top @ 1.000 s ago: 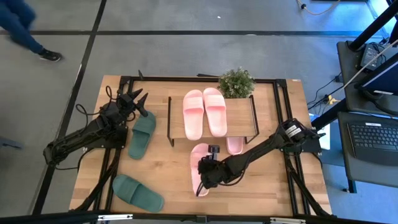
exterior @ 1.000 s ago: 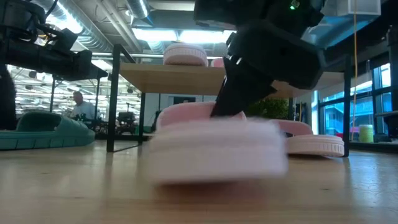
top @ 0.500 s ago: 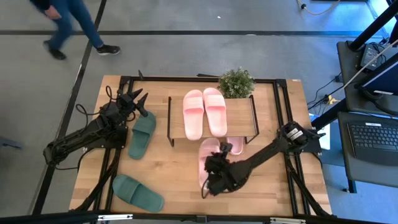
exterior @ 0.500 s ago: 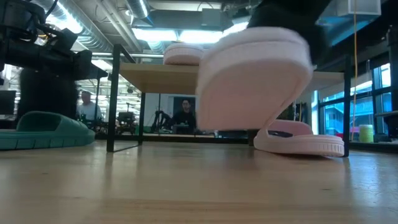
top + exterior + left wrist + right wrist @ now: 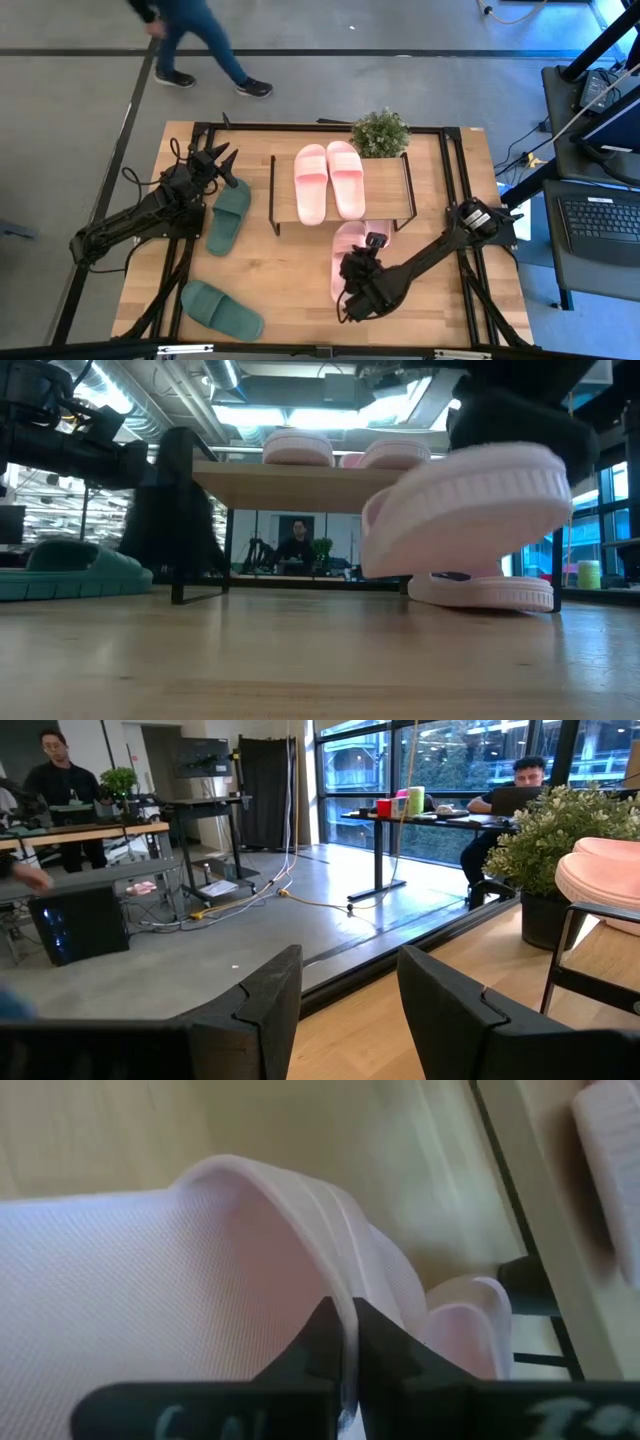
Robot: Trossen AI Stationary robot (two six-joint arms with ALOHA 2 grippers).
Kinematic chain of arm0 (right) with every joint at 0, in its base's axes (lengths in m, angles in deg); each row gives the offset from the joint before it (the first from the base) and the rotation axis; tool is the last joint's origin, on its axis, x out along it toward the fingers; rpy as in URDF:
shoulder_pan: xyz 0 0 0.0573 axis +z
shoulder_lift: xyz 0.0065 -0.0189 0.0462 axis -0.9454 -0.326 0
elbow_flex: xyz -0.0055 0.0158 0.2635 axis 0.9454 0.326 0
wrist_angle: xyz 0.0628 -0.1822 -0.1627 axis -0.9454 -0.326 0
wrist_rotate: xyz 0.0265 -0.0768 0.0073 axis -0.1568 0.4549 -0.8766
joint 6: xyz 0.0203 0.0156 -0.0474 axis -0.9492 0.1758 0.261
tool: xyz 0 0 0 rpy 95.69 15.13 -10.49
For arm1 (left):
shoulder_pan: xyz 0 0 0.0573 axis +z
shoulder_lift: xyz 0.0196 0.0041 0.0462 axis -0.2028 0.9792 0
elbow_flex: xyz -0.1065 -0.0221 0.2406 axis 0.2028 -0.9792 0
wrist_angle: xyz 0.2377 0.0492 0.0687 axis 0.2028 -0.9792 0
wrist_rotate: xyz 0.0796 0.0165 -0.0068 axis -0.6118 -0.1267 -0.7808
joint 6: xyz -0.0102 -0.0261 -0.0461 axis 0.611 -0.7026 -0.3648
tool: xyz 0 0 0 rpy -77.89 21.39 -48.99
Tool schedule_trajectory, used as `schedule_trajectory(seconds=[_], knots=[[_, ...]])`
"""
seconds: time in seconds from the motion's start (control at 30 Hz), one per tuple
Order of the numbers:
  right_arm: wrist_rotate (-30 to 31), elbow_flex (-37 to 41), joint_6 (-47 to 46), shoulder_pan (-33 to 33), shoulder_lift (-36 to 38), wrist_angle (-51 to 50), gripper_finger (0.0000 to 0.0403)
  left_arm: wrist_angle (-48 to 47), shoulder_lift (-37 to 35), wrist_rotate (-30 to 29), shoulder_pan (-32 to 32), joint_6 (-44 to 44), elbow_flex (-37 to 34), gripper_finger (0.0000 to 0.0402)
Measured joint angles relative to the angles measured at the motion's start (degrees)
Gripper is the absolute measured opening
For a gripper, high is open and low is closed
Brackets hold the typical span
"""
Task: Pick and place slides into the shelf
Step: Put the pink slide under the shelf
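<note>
Since a second ago my right gripper (image 5: 350, 272) has carried its pink slide (image 5: 347, 262), jaws clamped on the strap, rightward toward the shelf (image 5: 385, 190). I'd keep it low (its mate (image 5: 480, 591) waits underneath). Left gripper (image 5: 218, 160) idles, jaws apart.

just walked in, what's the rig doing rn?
The right gripper holds a pink slide by its strap, lifted off the table in front of the shelf. Two pink slides already lie on the shelf top, another beneath it. The left gripper waits open beside two green slides.
</note>
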Motion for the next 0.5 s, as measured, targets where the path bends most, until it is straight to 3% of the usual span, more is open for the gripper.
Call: schedule_trajectory(seconds=[0.5], knots=[[2.65,9.83,0.12,-0.25,0.04,9.21,0.0016,0.0,0.0,0.0,-0.01,0.0,0.0,0.0159]])
